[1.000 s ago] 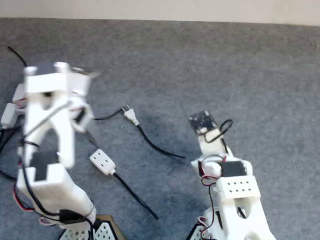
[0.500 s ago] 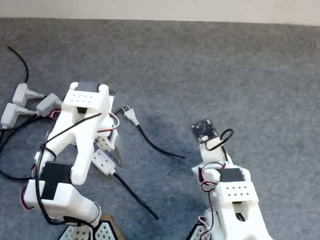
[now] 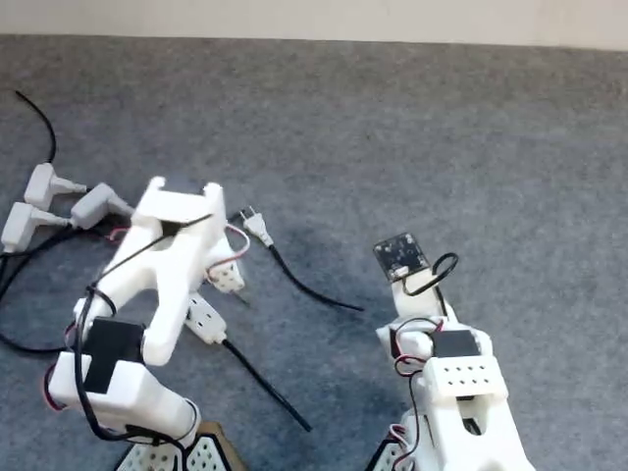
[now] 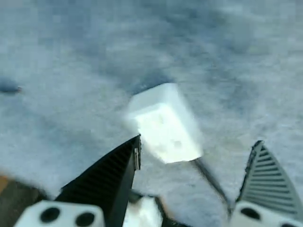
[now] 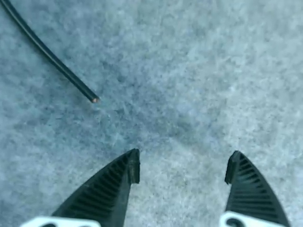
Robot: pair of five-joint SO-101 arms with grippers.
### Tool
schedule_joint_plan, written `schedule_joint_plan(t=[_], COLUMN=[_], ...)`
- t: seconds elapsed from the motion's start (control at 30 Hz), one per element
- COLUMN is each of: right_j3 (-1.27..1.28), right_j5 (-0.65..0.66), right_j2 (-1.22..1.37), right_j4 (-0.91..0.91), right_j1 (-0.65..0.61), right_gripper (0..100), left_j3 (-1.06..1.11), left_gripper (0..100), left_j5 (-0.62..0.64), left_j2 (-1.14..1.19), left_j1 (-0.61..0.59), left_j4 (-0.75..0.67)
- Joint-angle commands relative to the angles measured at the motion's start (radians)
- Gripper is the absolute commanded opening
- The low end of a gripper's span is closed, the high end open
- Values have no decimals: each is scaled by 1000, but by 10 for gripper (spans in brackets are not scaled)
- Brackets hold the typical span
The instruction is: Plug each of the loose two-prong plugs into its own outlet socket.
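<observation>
High view puts the socket (image 3: 201, 316) in the lower left of the frame, partly under the left arm (image 3: 162, 260), with its black lead running off toward the bottom centre. The plug (image 3: 257, 229) lies left of centre, near the socket but apart from it, prongs bare and pointing up-left. Its cable (image 3: 304, 289) trails right to a cut end on the carpet (image 3: 471, 147). In the left wrist view the left gripper (image 4: 198, 142) hangs over the socket with its fingers (image 4: 113, 175) spread wide on either side of the block, holding nothing. The right gripper (image 5: 184, 165) sits low in the lower right of the high view, also wide open and holding nothing, over bare carpet close to the cable end (image 5: 93, 100). At the left edge three white fittings (image 3: 39, 183) lie bunched with their leads; whether any of them are mated I cannot tell. As I judge it, this pair is not yet joined: plug and socket are both ungrasped, so gripping each, lining the prongs up with the slots and pushing home are all left to do
</observation>
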Motion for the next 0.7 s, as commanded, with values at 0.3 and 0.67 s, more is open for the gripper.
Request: schedule_joint_plan(t=[0.3,0.67], right_j3=[-2,-2], right_j5=[3,3], right_j2=[-21,-13], right_j4=[-15,-15], right_j1=[5,5], right_gripper=[282,282], left_j3=[96,45], left_gripper=[351,351], left_j5=[41,43], left_j2=[-39,-41], left_j1=[30,30], left_j4=[-97,-58])
